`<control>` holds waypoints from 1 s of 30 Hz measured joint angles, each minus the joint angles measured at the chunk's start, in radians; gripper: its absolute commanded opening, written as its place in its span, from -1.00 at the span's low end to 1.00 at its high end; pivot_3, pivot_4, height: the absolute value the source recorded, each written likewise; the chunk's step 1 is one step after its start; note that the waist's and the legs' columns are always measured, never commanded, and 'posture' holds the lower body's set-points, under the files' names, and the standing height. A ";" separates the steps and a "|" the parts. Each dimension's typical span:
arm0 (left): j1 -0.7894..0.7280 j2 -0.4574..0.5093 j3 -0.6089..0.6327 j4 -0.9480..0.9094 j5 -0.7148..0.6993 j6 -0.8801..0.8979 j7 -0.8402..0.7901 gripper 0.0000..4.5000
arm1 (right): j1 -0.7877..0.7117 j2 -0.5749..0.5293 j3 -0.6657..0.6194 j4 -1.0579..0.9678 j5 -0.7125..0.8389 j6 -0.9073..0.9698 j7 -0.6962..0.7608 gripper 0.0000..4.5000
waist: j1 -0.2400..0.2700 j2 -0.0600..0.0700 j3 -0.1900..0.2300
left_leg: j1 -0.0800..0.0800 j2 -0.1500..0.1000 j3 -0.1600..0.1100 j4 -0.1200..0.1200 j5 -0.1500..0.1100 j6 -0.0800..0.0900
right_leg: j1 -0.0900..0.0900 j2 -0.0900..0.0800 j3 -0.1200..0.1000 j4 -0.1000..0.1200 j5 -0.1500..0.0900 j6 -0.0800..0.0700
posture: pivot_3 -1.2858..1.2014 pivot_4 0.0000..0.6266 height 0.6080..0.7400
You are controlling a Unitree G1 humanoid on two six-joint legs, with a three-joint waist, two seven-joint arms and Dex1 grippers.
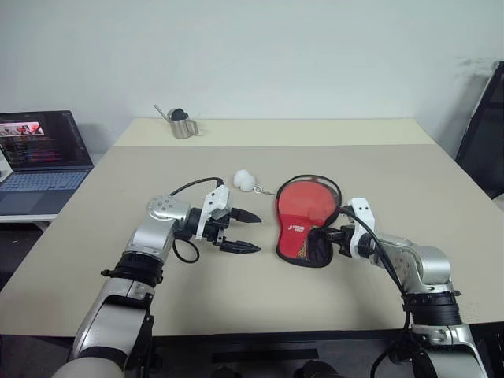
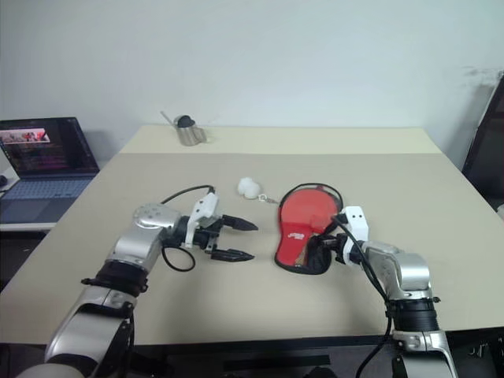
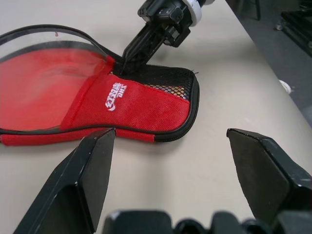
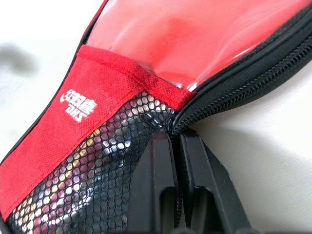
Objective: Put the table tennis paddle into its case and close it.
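The case (image 1: 303, 209) lies flat on the table, red side up, its black mesh pocket (image 3: 170, 87) and white logo (image 3: 116, 95) at the narrow end nearest me. A red surface shows under its clear film (image 4: 195, 39); I cannot tell whether that is the paddle. The black zip (image 4: 253, 68) runs along its rim. My right gripper (image 1: 329, 236) is shut on the case's zip edge beside the mesh pocket; the fingertips (image 4: 168, 141) are pressed together there. My left gripper (image 1: 253, 232) stands open just left of the case, pointing at it, with nothing between its fingers (image 3: 92, 165).
A small white fluffy charm (image 1: 245, 180) on a short chain lies just left of the case's far end. A metal cup (image 1: 183, 124) stands at the far left of the table. An open laptop (image 1: 39, 153) sits on a lower surface to the left. A dark chair (image 1: 484, 134) is at the right.
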 measured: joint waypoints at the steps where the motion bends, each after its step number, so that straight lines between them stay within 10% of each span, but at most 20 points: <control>1: 0.003 0.004 -0.002 -0.004 0.000 0.002 -0.003 0.78 | 0.008 0.000 0.001 -0.013 0.006 0.007 0.000 -0.98 | 0.000 0.000 0.000 | 0.000 0.000 0.000 -0.001 0.000 0.000 | 0.000 0.000 0.000 0.000 0.000 -0.001 | 0.03 -0.52 1.00; 30: 0.047 0.088 -0.140 -0.121 -0.119 0.024 -0.019 0.78 | 0.389 -0.165 -0.101 -0.595 0.270 0.363 0.008 -0.98 | 0.009 0.000 0.000 | -0.001 -0.001 0.000 -0.006 0.000 0.000 | -0.003 -0.001 -0.001 0.000 -0.005 -0.003 | 0.03 -0.52 1.00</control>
